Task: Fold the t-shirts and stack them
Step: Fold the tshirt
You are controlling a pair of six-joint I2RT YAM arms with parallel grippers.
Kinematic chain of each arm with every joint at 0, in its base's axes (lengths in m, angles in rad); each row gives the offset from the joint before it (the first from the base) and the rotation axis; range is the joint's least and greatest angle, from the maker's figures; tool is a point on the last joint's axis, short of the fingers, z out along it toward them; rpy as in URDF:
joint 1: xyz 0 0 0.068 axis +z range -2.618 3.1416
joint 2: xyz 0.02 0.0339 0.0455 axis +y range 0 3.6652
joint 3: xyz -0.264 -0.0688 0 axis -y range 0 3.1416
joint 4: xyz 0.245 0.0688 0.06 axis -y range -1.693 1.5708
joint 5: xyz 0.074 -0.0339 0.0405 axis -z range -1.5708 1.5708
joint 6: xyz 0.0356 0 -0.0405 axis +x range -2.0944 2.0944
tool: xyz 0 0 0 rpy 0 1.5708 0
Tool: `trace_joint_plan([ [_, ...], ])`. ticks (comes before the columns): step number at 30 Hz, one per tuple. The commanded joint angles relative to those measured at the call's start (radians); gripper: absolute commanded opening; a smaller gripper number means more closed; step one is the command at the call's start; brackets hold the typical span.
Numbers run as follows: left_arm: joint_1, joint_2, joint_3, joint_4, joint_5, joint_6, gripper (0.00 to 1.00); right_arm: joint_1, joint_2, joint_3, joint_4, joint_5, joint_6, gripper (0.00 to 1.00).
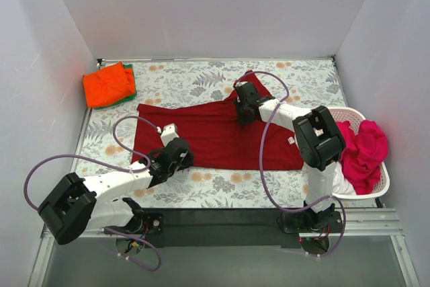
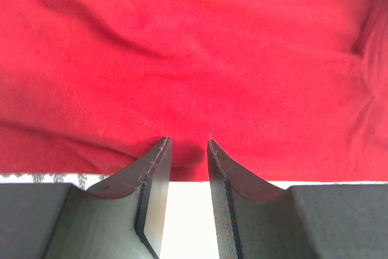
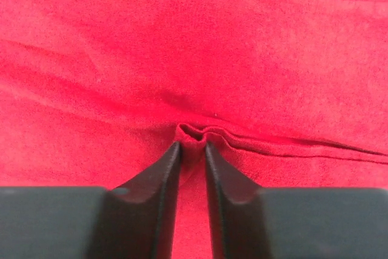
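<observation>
Left end effector [image 2: 188, 144] is holding its two dark fingers apart just above the near hem of the large dark crimson cloth t-shirt [image 1: 215, 139], with a sliver of red cloth showing between the tips. The pale floral-patterned tabletop [image 1: 201, 183] is showing just beneath that hem. The crimson shirt is lying spread out across the middle of the tabletop, slightly rumpled, stretching from left of centre towards the right side.

Farther back, the right end effector [image 3: 193, 145] is pinching a small bunched fold of the same shirt near its far edge. The cloth is puckering up between the nearly closed fingertips.

At the right edge of the tabletop, a white plastic lattice basket [image 1: 349, 112] is holding a heaped magenta-pink t-shirt [image 1: 366, 149], with some white cloth [image 1: 342, 185] peeking out under it. In the far left corner, a bright orange folded t-shirt [image 1: 107, 84] is resting on top of a green t-shirt [image 1: 132, 82], well apart from the crimson one.
</observation>
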Motion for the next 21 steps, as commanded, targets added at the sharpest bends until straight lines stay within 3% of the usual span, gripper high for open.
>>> trace_joint_plan([
  [1, -0.019, -0.015, -0.030, -0.024, -0.034, -0.053, 0.30, 0.004, 0.003, 0.045, -0.013, 0.034, 0.001, 0.15],
  [4, -0.035, -0.009, -0.044, -0.026, -0.043, -0.073, 0.30, 0.006, 0.011, 0.047, -0.013, 0.032, 0.000, 0.02],
  [21, -0.058, -0.047, -0.068, -0.096, -0.105, -0.136, 0.30, 0.004, -0.004, 0.093, -0.013, 0.089, -0.013, 0.01],
])
